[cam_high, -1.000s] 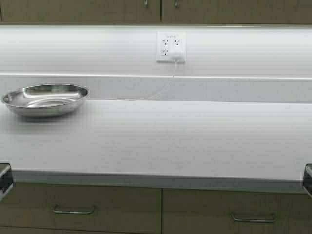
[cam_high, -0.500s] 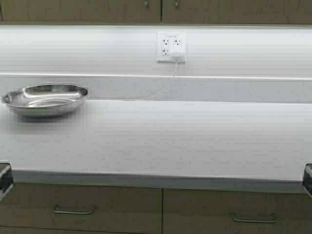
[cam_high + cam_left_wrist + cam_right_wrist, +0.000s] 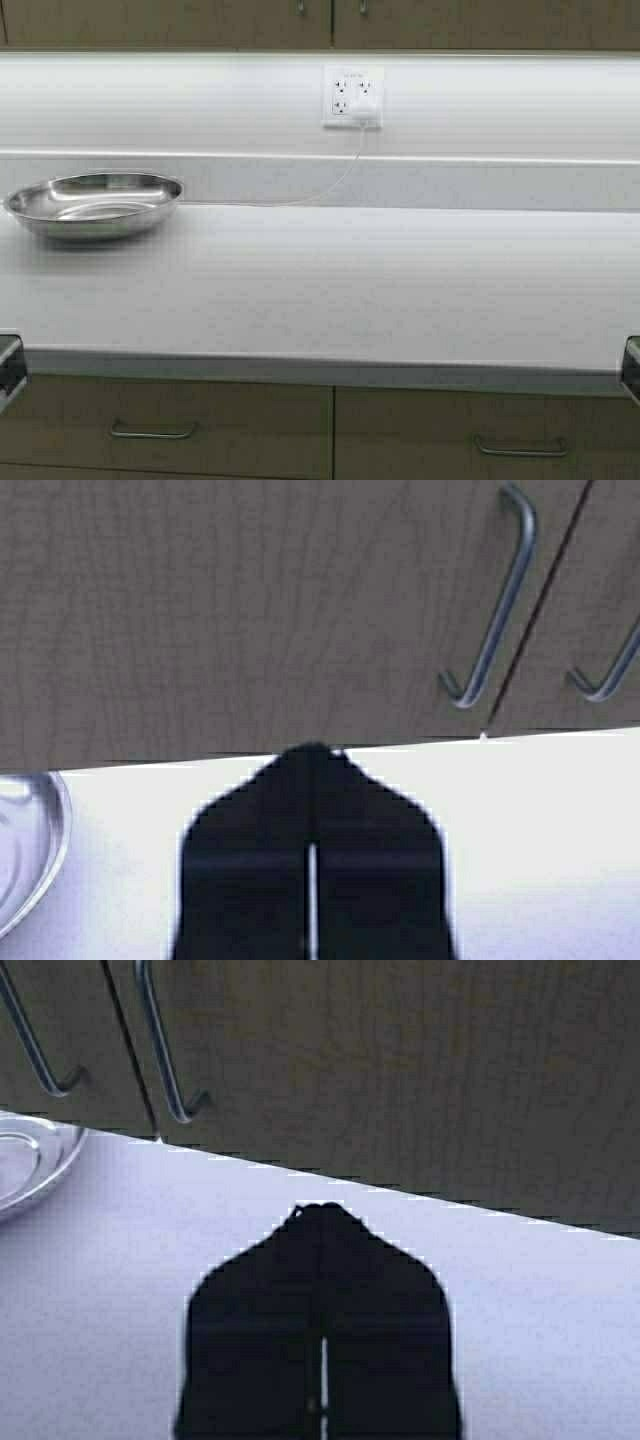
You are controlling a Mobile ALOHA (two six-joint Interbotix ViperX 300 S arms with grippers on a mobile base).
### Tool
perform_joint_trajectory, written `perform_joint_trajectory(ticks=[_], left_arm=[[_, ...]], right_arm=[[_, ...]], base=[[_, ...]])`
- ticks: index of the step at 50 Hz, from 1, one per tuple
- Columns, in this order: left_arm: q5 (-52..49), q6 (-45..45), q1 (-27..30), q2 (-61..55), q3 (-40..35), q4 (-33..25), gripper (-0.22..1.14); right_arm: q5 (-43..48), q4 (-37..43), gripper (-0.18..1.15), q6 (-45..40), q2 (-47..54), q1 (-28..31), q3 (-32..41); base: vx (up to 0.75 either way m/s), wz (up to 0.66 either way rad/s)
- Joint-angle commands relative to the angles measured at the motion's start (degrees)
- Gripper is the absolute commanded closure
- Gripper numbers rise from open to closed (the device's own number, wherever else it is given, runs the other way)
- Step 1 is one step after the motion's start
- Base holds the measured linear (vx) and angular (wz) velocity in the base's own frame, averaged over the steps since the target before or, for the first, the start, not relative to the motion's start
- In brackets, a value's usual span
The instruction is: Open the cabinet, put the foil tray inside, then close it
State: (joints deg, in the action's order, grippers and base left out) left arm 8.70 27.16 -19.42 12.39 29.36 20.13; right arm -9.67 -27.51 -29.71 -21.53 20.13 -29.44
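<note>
Cabinet (image 3: 330, 22) doors are sitting flush, pulls hanging vertical; left gripper (image 3: 312, 770) and right gripper (image 3: 322, 1222) are parked with fingers clenched.

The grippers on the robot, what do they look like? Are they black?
Yes. In each wrist view the left gripper and the right gripper show as flat matte black shapes, wide at the base and tapering to a blunt tip, with a thin pale seam down the middle. No cables, stickers or markings show on them. In the high view only dark, metal-edged bits peek in at the lower corners.
</note>
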Motion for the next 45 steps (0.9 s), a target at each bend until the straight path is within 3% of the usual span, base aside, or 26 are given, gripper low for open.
perform_joint_trajectory(ticks=[1,45], left_arm=[[0.79,-0.09,-0.09,1.23,-0.53,0.0,0.87],[0.88,-0.09,-0.18,1.41,0.62,-0.09,0.87]], right_arm=[[0.26,-0.09,0.9,0.09,-1.05,0.09,0.79],[0.09,-0.09,0.9,0.09,-1.49,0.09,0.53]], base=[[0.0,0.0],[0.0,0.0]])
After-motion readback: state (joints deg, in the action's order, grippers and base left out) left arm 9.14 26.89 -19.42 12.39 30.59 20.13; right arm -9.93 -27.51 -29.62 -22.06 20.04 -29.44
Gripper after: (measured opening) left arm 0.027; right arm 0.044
